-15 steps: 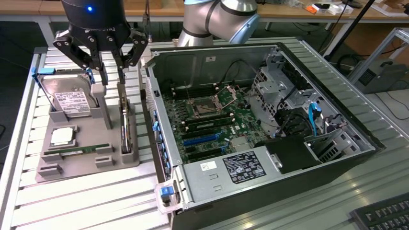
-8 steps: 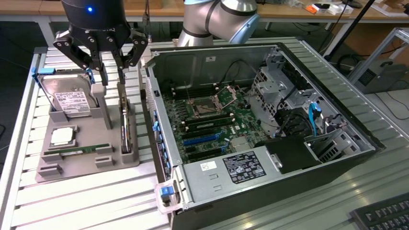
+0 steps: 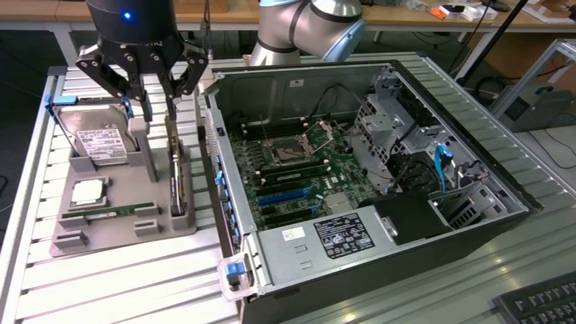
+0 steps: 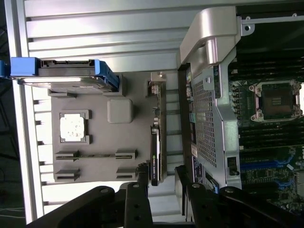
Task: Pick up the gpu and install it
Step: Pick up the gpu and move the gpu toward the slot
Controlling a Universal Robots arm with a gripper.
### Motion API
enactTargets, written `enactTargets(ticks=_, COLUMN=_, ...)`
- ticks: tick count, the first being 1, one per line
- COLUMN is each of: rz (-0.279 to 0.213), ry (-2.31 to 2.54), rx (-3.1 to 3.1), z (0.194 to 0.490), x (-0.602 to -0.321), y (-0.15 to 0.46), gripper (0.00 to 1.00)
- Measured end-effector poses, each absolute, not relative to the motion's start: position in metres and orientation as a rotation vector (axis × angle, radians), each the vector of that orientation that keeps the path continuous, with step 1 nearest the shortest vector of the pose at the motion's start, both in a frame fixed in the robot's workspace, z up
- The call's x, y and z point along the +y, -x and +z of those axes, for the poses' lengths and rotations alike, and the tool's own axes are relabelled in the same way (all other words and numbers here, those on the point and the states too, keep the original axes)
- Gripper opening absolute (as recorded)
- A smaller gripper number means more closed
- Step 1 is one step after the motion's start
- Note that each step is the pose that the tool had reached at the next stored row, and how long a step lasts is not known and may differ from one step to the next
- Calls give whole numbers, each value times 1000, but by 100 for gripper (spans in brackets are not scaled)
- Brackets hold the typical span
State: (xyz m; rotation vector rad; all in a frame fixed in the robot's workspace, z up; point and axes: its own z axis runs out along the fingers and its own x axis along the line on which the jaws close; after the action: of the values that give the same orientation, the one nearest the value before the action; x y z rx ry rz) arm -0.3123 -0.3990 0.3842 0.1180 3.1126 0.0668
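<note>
The gpu [image 3: 177, 177], a thin dark card with a silvery end bracket, stands on edge in a slot of the grey plastic holder [image 3: 117, 233]. The holder sits on the slatted metal table [image 3: 135, 290], just beside the open computer case [image 3: 297, 84]. The black gripper [image 3: 155, 116] hangs above the card, partly open and holding nothing. In the wrist view its fingers [image 4: 137, 190] stand one on either side of the card's end.

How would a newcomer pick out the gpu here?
Beside the open computer case, on the exterior view's left, sits a grey parts holder. The gpu stands on edge in its slot nearest the case: a thin dark card, unlike the boxy hard drive and low green RAM stick.
</note>
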Motion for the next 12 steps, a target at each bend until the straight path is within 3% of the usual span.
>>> enactTargets(ticks=12, rz=67, ry=-118, rx=3112, z=382, x=-399, y=312, gripper=36)
